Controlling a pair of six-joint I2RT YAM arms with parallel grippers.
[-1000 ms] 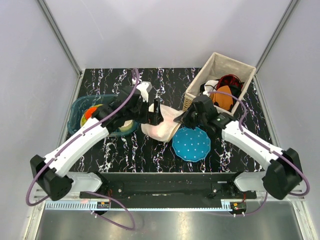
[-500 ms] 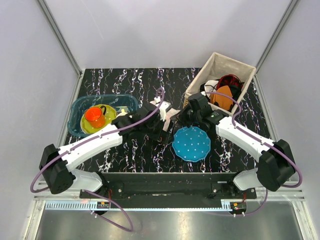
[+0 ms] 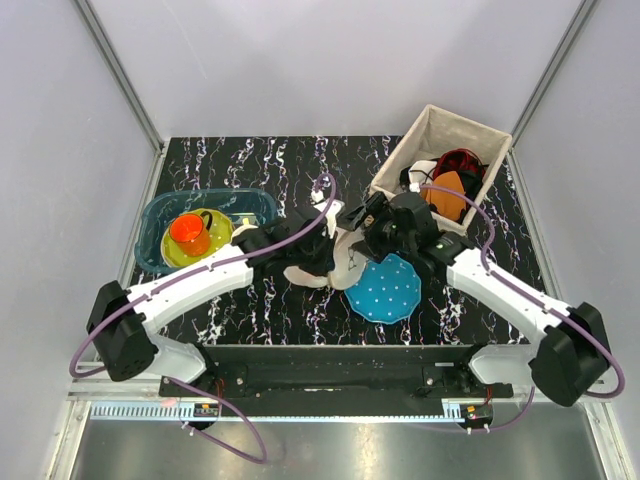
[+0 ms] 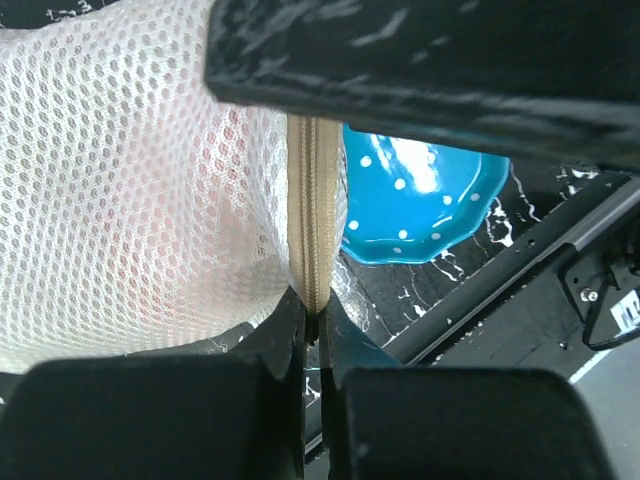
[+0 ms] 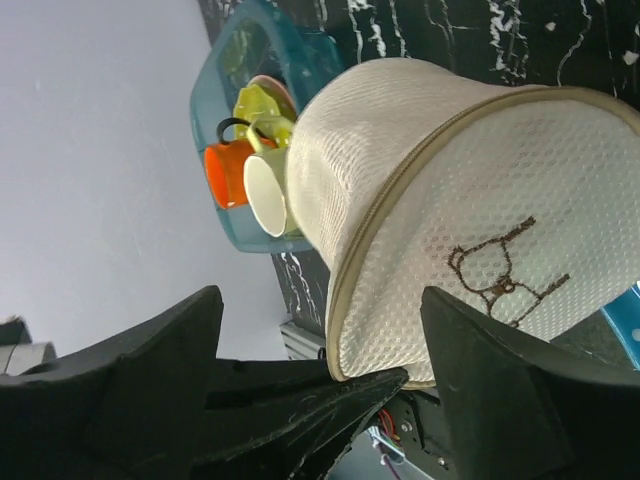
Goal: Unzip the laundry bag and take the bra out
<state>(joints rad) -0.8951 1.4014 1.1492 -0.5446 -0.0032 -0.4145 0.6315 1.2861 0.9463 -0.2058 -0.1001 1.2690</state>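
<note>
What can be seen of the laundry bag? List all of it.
The laundry bag is a cream-white domed mesh pouch, its beige zip seam round the rim shut where visible, with a brown stitched motif. Pink shows through the mesh. It is tilted on edge; the left pincer pinches its zip seam.

Laundry bag (image 4: 120, 130) veils bra (image 4: 190, 215), perhaps that pinkish tint.

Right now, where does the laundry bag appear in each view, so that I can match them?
Top external: bag at centre, just up-left of the teal dotted disc.
Left wrist: bag fills the upper left, zip running down the middle.
Right wrist: bag fills the right half, domed.
Shared landmark: the disc, only a sliver at the right edge.
</note>
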